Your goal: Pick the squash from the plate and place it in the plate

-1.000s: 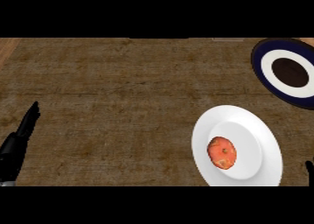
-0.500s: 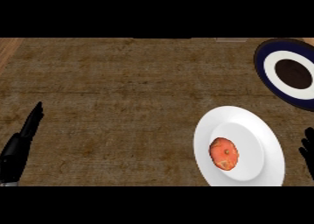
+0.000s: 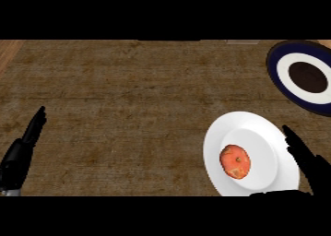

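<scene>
Head view, for you: brown woven-textured counter top (image 3: 127, 101) fills nearly everything, with a lighter wooden strip (image 3: 1, 55) showing at the far left edge; nothing else of the room is visible. Orange-red rounded squash (image 3: 235, 161) has a mottled skin with a small dark speck near its middle, and it lies in the well of the plain white round plate (image 3: 263, 133) at lower right, slightly left of the plate's centre. Dark blue round plate with a white ring and dark brown centre (image 3: 279, 69) sits at the upper right, cut by the edge, well apart from the white plate. Right hand (image 3: 310, 166) is over the white plate's right rim, fingers straight and pointing away from the robot, thumb reaching left along the plate's near rim; it's open, holding nothing, and not touching the squash. Left hand (image 3: 21, 150) rests at lower left over the counter, fingers straight and up, holding nothing. Versus half a second ago, you'll see the right hand further in from the right edge, now overlapping the white plate; squash, both plates and left hand are where they were.
</scene>
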You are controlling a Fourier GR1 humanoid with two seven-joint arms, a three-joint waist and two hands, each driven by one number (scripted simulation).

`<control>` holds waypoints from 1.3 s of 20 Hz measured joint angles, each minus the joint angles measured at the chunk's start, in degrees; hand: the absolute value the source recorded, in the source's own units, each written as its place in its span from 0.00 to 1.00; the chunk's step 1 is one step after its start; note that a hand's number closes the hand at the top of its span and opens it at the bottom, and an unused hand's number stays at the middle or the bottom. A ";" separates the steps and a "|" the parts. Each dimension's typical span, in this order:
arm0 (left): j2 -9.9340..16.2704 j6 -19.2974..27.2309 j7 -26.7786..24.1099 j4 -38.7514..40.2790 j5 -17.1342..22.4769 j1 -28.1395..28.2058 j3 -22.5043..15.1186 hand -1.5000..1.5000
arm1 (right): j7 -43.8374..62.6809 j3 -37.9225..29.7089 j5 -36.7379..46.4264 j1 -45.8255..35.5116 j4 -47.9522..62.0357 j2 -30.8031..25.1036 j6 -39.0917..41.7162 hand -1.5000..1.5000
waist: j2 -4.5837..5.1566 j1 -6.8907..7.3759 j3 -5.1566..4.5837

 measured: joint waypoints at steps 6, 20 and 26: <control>-0.20 -1.73 0.38 -1.29 -0.66 0.93 2.05 0.50 | -2.03 -0.10 0.39 -2.19 5.95 3.45 6.11 0.00 | -0.08 -0.26 0.01; -3.66 -4.69 0.12 -0.93 -4.59 0.93 5.64 0.50 | -4.78 -1.39 5.23 -4.40 14.59 13.01 16.19 0.00 | -0.11 -0.44 0.01; -5.05 -6.42 0.79 -2.19 -5.94 1.12 7.25 0.50 | -6.94 -2.83 8.46 -5.52 19.16 17.68 18.18 0.00 | -0.21 -0.50 -0.11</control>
